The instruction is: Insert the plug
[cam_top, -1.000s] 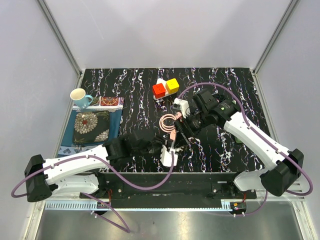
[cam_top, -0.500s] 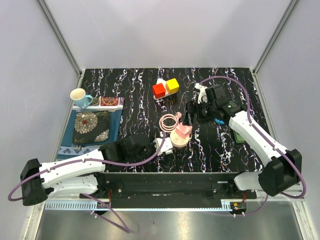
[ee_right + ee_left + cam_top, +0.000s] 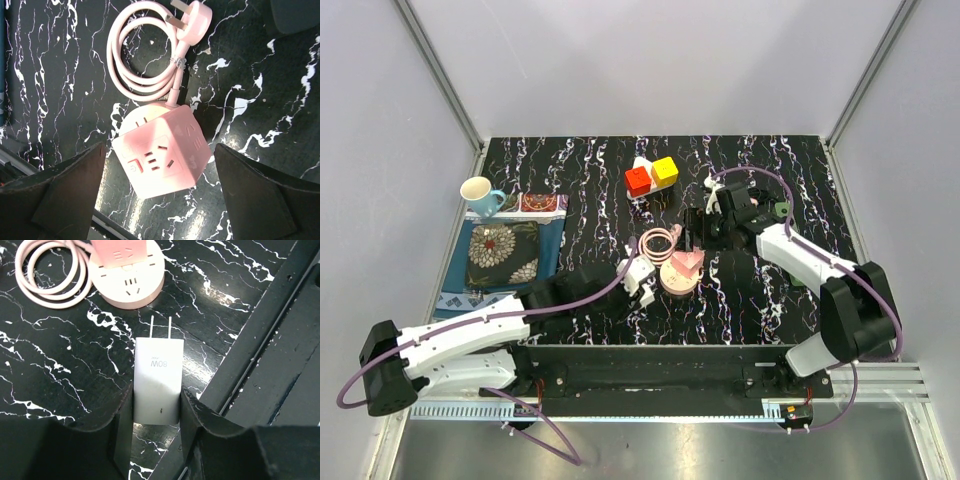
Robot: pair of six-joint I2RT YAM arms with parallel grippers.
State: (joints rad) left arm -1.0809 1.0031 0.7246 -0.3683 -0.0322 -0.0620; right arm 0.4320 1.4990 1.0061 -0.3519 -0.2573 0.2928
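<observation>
My left gripper [image 3: 156, 420] is shut on a white 80W charger plug [image 3: 157, 380], its two prongs pointing at the pink socket [image 3: 131, 275] a short way ahead. In the top view the plug [image 3: 642, 275] sits just left of the pink socket cube [image 3: 681, 270]. The socket's pink cord [image 3: 658, 243] lies coiled behind it. My right gripper [image 3: 162, 200] is open and hovers above the pink cube [image 3: 162, 152], its fingers [image 3: 65, 195] wide on both sides and not touching it. The cord's own pink plug [image 3: 192, 20] lies loose on the table.
Red and yellow blocks [image 3: 651, 175] stand at the back centre. A cup [image 3: 478, 190] and a patterned cloth [image 3: 505, 250] are at the left. A black rail [image 3: 265, 350] runs along the table's near edge, right of the held plug.
My right gripper has come down over the pink socket, still open. My left gripper has lowered the white plug a little, close to the socket.
</observation>
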